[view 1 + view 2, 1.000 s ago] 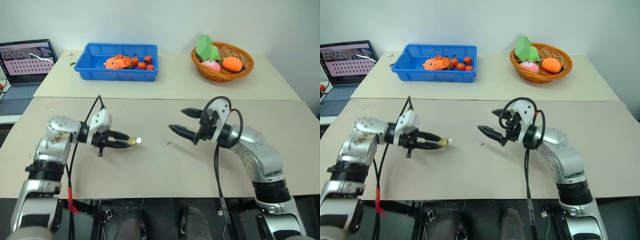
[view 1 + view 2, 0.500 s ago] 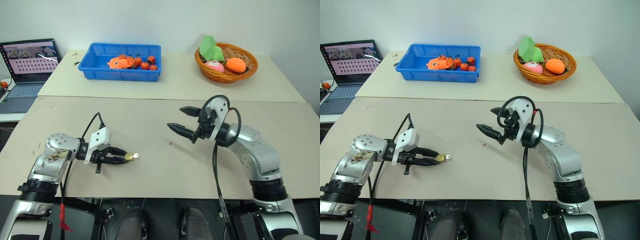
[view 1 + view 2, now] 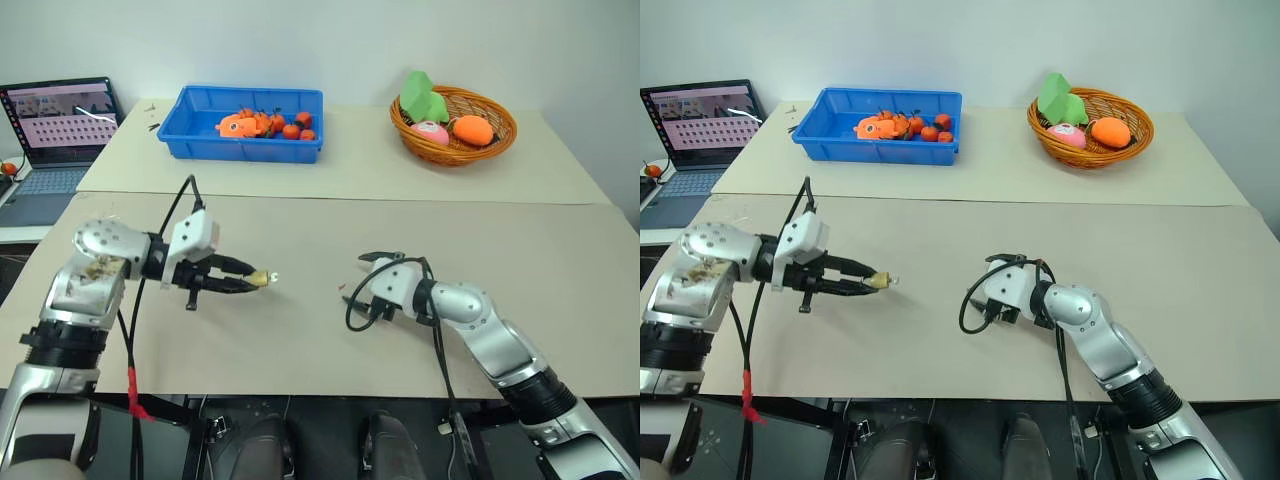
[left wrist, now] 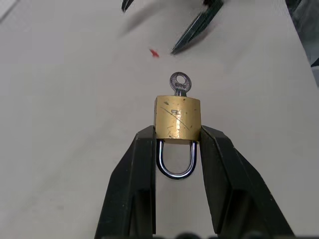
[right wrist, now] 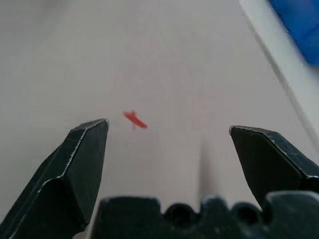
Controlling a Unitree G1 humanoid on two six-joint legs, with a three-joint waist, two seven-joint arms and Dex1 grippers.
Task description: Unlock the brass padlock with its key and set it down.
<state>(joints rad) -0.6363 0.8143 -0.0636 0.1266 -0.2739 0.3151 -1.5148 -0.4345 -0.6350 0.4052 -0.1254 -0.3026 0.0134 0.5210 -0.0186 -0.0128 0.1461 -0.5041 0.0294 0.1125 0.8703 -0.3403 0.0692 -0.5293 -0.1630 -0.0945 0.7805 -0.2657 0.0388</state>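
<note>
The brass padlock (image 4: pixel 177 117) hangs clear of the table with my left gripper (image 4: pixel 178 137) shut on its sides. Its silvery shackle sits between the fingers, and the key (image 4: pixel 179 83) sticks out of the far end. In the head view the padlock (image 3: pixel 260 278) is at the tip of the left gripper (image 3: pixel 243 281), left of the table's middle. My right gripper (image 5: pixel 169 132) is low over the table, a short way right of the padlock. Its fingers (image 5: pixel 84 149) stand wide open with nothing between them. Its fingertips (image 4: pixel 197 27) point down toward the table.
A tiny red speck (image 5: pixel 134 119) lies on the table just ahead of the right gripper. At the back stand a blue bin (image 3: pixel 196 130) of small toys, a wicker basket (image 3: pixel 490 140) and a laptop (image 3: pixel 55 125). A seam (image 3: pixel 400 200) joins two tables.
My right gripper has dropped close to the table and rolled over, still open. My left gripper has lifted the padlock a little.
</note>
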